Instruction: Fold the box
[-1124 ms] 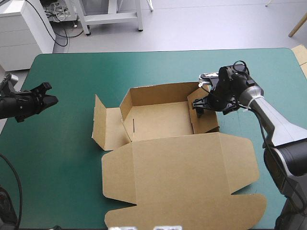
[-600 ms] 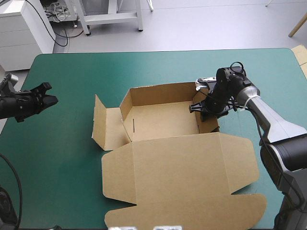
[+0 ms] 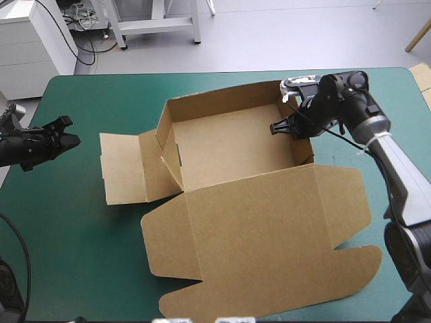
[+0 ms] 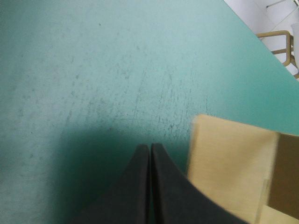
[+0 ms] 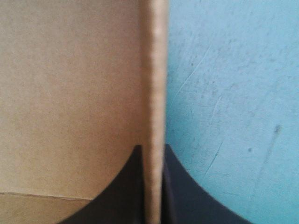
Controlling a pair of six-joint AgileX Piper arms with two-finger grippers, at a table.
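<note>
**High view.** The box (image 3: 229,151) sits mid-desk as an open tray with its lid (image 3: 262,242) lying flat on the near side. The right end effector (image 3: 291,126) is clamped on the tray's right wall (image 3: 301,145) near its middle. Against the earlier frames, it has risen nearly straight up and taken the box with it. The tray now reads larger and sits higher in view, which suggests it has been partly lifted. The flap (image 3: 124,168) on the side away from this end effector, which stood folded up earlier, has dropped open and hangs out in the air above the desk (image 3: 81,269). The left end effector (image 3: 64,138) is unchanged, parked well apart from the box near the left edge.

**Left wrist view.** The left end effector (image 4: 150,149) is fully closed and holds nothing. Its fingers meet in one point over bare desk. The fallen flap (image 4: 229,163) lies ahead and to one side, not touching it.

**Right wrist view.** The right end effector (image 5: 152,151) is all but closed. The edge of the board wall (image 5: 156,70) runs straight ahead between its fingers. The box's inner face lies on one side and bare desk on the other.

**Finding.** The right wall is secured but the opposite end has unfolded. In my judgement that flap must be raised and tucked again, and the idle left arm is best placed to do it.
</note>
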